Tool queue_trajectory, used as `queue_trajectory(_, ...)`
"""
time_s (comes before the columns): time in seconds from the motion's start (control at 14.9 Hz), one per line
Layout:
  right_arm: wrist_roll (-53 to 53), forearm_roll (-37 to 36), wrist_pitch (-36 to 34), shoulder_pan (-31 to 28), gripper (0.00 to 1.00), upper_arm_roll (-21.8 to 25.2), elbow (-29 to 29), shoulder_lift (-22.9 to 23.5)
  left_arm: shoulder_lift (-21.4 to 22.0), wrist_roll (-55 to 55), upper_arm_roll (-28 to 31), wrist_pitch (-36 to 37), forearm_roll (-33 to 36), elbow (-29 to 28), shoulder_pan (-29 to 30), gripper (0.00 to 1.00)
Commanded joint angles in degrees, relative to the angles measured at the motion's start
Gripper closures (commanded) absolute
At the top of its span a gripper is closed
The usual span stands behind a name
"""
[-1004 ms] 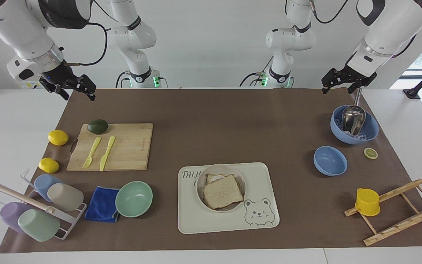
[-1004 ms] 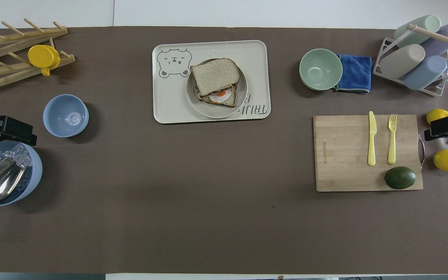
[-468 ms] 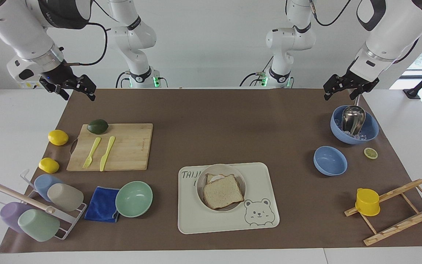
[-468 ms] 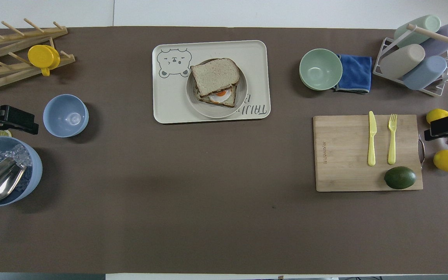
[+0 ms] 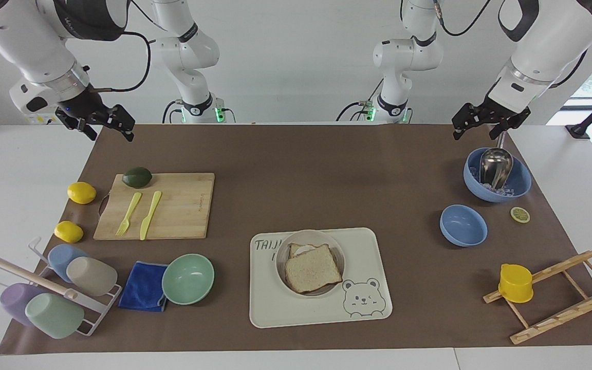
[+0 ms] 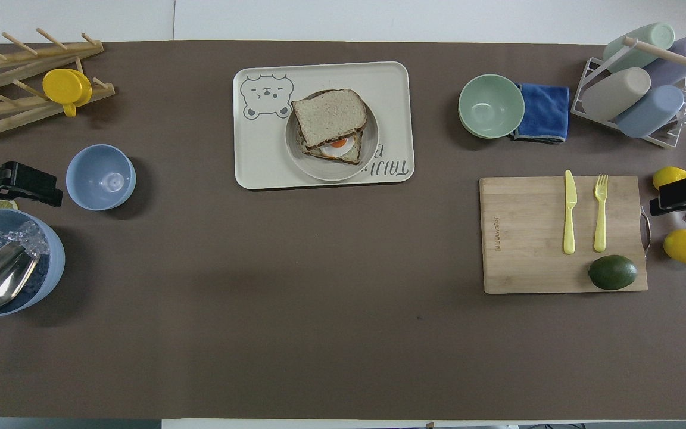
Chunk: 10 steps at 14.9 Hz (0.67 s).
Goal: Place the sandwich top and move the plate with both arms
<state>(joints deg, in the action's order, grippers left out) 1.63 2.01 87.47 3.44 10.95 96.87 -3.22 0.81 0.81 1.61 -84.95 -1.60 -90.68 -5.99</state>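
Observation:
The sandwich top (image 5: 312,269) (image 6: 328,116), a plain bread slice, lies skewed on the egg toast (image 6: 337,146), whose egg peeks out on the side nearer the robots. Both rest on the round beige plate (image 5: 282,253) (image 6: 331,174), which stands on the bear tray (image 5: 368,246) (image 6: 390,83). My left gripper (image 5: 474,134) (image 6: 27,187) hangs open and empty over the mat beside the ice bowl (image 5: 519,182). At the right arm's end of the table, my right gripper (image 5: 112,134) (image 6: 664,202) is raised, open and empty, over the mat's edge near the lemons.
A cutting board (image 5: 183,205) carries an avocado, a knife and a fork, with two lemons (image 5: 81,192) beside it. Mint bowl (image 5: 188,278), blue cloth and cup rack (image 5: 49,293) lie farther out. At the left arm's end are a small blue bowl (image 5: 463,225), a lemon slice and a wooden rack (image 5: 558,303).
The left gripper has drifted a little off the ice bowl's rim and turned slightly. The right arm, sandwich and plate have not moved.

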Motion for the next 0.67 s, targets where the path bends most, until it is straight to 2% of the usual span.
queue_trajectory(0.0, 0.8, 0.0, -0.5, -0.2, 0.00, -0.1, 1.0, -1.2, 0.4, -0.1, 1.5, -0.1, 1.0, 0.1, -1.7, 0.00)
queue_trajectory(0.6, 0.8, 0.0, -0.5, -0.2, 0.00, -0.1, 1.0, -1.2, 0.9, -0.5, 1.3, 0.0, 1.0, 0.1, -0.8, 0.00)
